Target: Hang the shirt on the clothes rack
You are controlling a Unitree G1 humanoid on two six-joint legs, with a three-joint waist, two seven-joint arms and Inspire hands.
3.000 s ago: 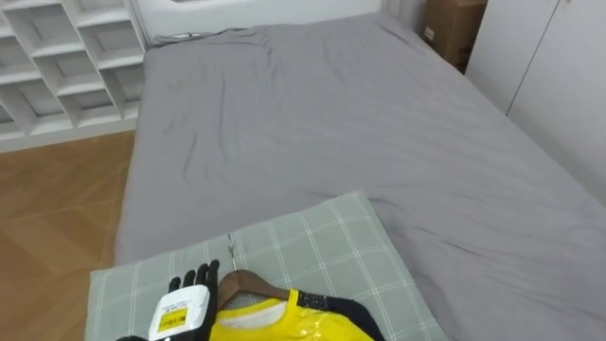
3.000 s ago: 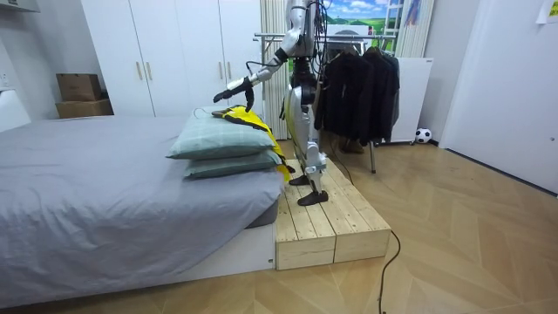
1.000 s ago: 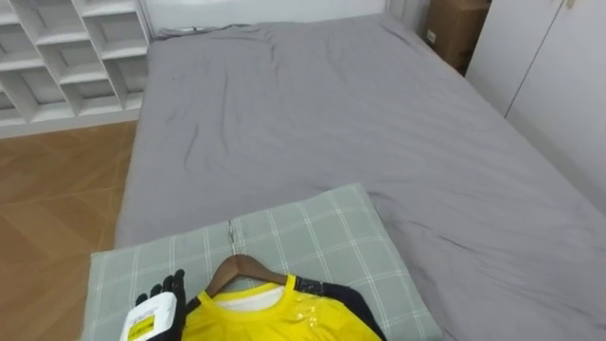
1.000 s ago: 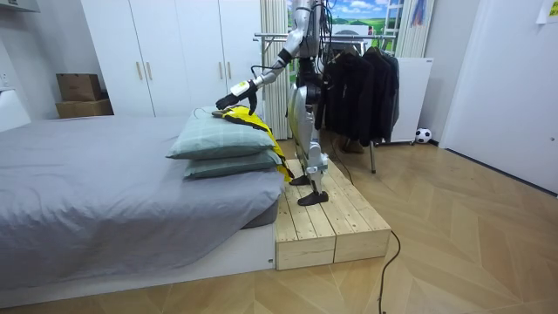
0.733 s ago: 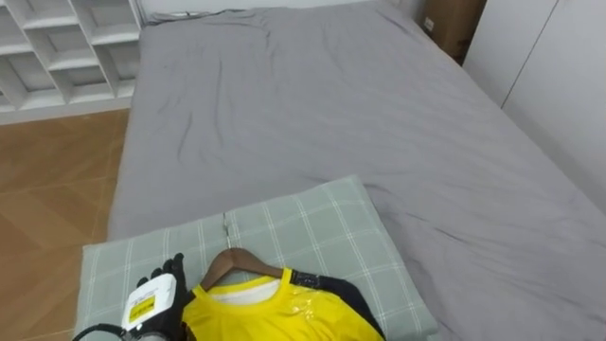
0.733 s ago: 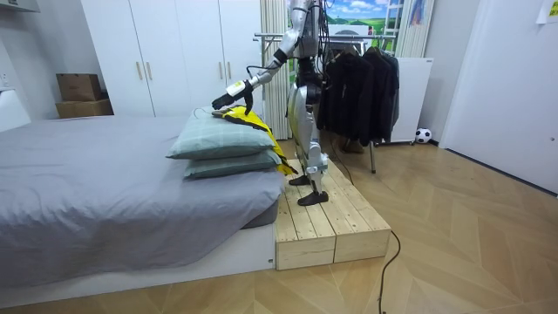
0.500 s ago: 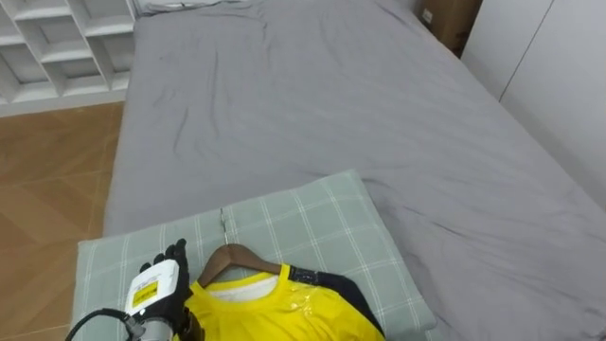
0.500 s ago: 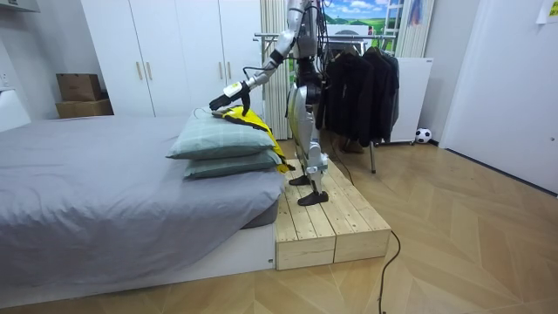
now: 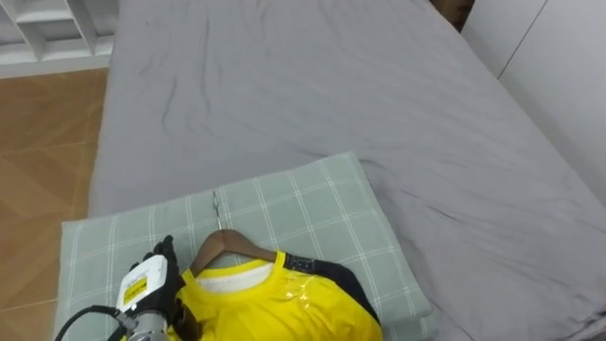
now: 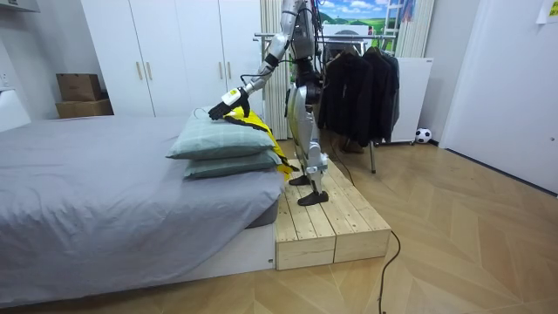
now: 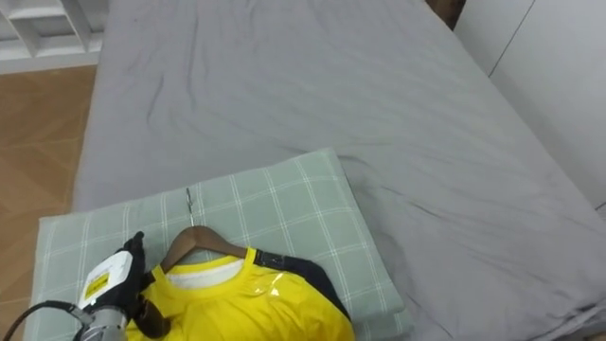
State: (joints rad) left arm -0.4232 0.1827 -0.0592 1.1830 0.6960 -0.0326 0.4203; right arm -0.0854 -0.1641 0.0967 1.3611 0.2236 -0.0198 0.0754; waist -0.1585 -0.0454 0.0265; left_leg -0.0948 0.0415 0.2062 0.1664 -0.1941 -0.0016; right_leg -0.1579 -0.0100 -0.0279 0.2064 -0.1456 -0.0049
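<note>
Left hand [image 9: 150, 287], open and empty, rests against the yellow shirt [image 9: 275, 305] just right of it on the checked pillow [image 9: 312, 213]; soft, light cloth, probably best lifted by its stiff wooden hanger [image 9: 230, 243].

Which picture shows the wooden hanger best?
The left eye view: the wooden hanger lies on the green checked pillow, its metal hook and brown top plain above the yellow shirt. The right eye view shows nearly the same. In the room view it is too small to make out.
</note>
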